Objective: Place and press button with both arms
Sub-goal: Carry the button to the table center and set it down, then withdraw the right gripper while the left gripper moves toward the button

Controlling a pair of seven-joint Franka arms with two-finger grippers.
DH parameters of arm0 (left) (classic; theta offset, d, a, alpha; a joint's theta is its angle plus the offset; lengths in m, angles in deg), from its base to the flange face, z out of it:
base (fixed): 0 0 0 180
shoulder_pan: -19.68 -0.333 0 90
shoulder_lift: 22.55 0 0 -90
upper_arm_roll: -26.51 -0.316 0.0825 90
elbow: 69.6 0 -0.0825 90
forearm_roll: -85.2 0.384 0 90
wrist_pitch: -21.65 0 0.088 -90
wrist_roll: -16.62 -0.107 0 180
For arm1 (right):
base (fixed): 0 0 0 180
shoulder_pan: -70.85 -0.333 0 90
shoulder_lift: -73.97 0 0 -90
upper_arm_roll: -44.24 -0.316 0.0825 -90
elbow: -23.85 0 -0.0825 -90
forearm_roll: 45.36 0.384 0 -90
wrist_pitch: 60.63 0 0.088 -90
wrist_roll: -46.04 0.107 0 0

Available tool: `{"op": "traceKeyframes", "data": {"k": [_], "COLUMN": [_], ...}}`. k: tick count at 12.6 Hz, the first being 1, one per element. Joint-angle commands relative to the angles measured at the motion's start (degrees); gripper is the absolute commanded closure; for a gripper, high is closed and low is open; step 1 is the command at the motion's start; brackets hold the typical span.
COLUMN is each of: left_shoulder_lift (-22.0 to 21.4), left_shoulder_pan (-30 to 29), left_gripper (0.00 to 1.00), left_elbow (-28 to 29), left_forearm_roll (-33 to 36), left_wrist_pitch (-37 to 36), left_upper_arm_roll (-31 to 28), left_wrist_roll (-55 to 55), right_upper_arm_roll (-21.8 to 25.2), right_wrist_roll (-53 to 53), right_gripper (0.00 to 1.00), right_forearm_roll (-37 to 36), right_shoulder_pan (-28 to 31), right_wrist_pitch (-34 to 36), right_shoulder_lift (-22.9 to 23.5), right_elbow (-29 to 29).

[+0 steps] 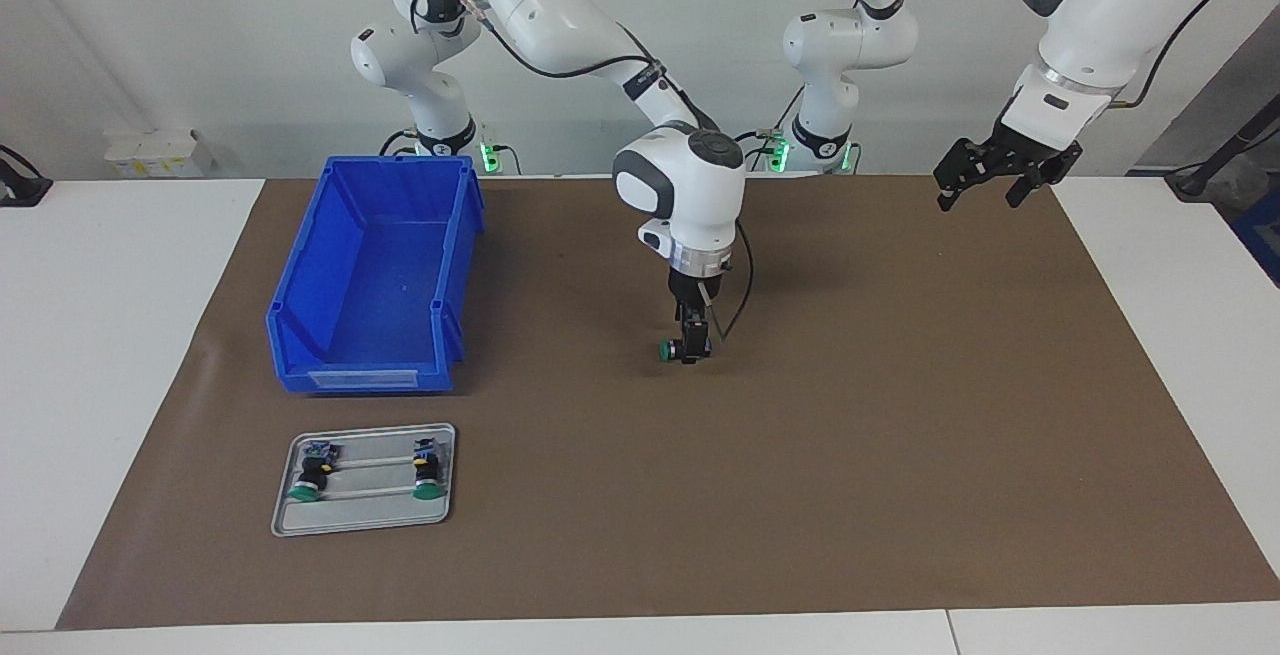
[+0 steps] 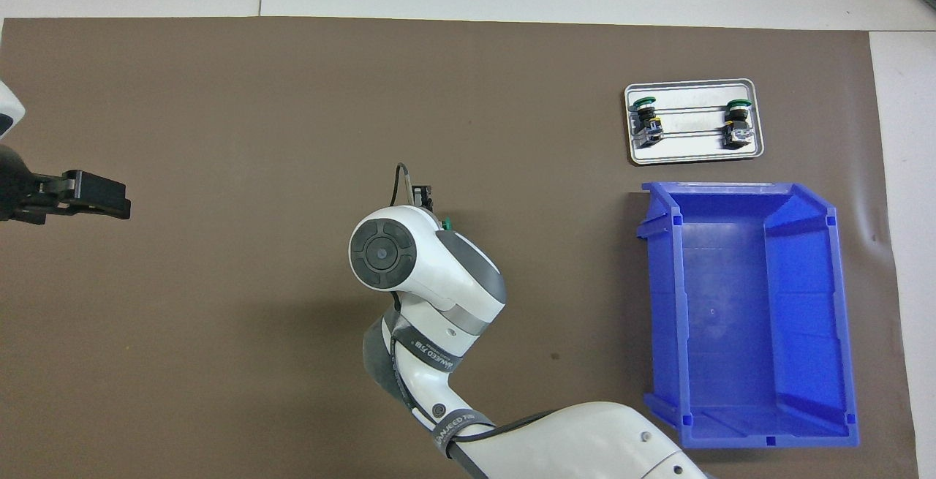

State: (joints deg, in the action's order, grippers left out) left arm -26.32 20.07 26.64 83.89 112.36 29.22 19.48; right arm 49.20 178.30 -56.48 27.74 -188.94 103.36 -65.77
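Slippage is the main hazard: the right hand [image 1: 690,349], open at the button [image 1: 664,351] low over the surface [image 1: 900,415] beside the blue bin [image 1: 375,275], may bump or tilt it, while the left hand [image 1: 985,175] waits apart-fingered, well clear.

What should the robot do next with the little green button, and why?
Probably leave it on the brown mat and lift the right tool away. The right tool has let go of the button, which lies sideways on the middle of the mat, while the left tool waits up in the air, ready to press.
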Motion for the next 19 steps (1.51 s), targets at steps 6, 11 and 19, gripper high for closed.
{"op": "traceKeyframes", "data": {"k": [6, 11, 19], "left_shoulder_lift": [-1.5, -1.2, -1.1], "left_shoulder_pan": [-0.1, 0.9, 10.6], "left_gripper": [0.0, 0.0, 0.0], "left_elbow": [1.7, 1.5, 2.4], "left_forearm_roll": [0.8, 0.7, 0.3], "left_wrist_pitch": [0.7, 2.9, 11.1], "left_upper_arm_roll": [0.0, 0.6, 1.4], "left_wrist_roll": [0.2, 0.0, -0.1], "right_upper_arm_roll": [-0.8, -0.8, -0.5], "right_wrist_roll": [-44.5, -82.5, -120.1], "right_gripper": [0.0, 0.0, 0.0], "right_forearm_roll": [0.0, 8.3, 8.5], "right_shoulder_pan": [17.9, 31.1, 42.8], "right_wrist_pitch": [5.6, 10.0, 31.0], "right_shoulder_lift": [-15.2, -21.1, -24.7], "right_elbow": [-5.8, -5.6, 2.8]}}
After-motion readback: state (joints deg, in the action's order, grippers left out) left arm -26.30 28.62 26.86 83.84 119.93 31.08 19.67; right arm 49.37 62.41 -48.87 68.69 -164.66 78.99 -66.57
